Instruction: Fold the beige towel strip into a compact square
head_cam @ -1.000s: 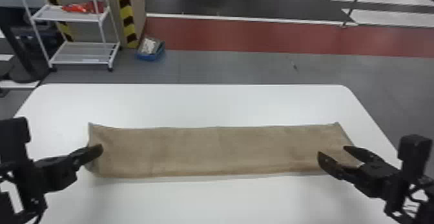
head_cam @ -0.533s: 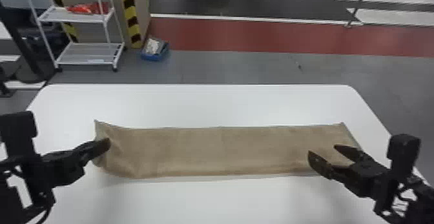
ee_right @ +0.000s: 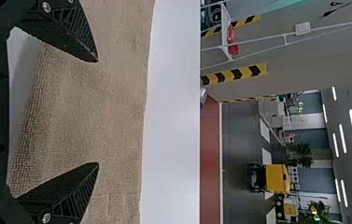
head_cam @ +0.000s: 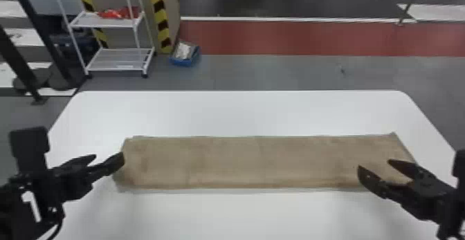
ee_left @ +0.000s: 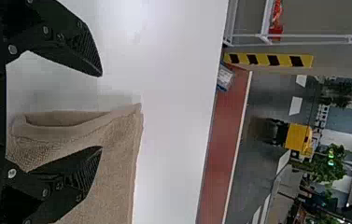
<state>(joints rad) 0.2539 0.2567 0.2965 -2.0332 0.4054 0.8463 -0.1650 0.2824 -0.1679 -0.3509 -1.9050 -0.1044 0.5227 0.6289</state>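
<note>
The beige towel strip (head_cam: pixel 256 163) lies lengthwise across the white table. My left gripper (head_cam: pixel 109 157) stands open at the strip's left end. In the left wrist view the towel (ee_left: pixel 120 163) shows a loose, layered fold at its end; one finger of the left gripper (ee_left: pixel 101 112) overlaps the cloth and the other is over bare table. Near the strip's right end is my open right gripper (head_cam: pixel 375 165). The right wrist view has towel fabric (ee_right: pixel 80 112) between and behind the spread fingers of the right gripper (ee_right: pixel 98 112), unclamped.
The white table (head_cam: pixel 242 113) extends beyond the towel, with its rounded far corners visible. On the floor behind stand a white shelf rack (head_cam: pixel 117 61) and a blue box (head_cam: pixel 187 57), past the table's far edge.
The head view has swung, shifting the scene to the right. My left gripper has opened and the towel's left end has come away from it. Relative to the strip, the right gripper has moved left.
</note>
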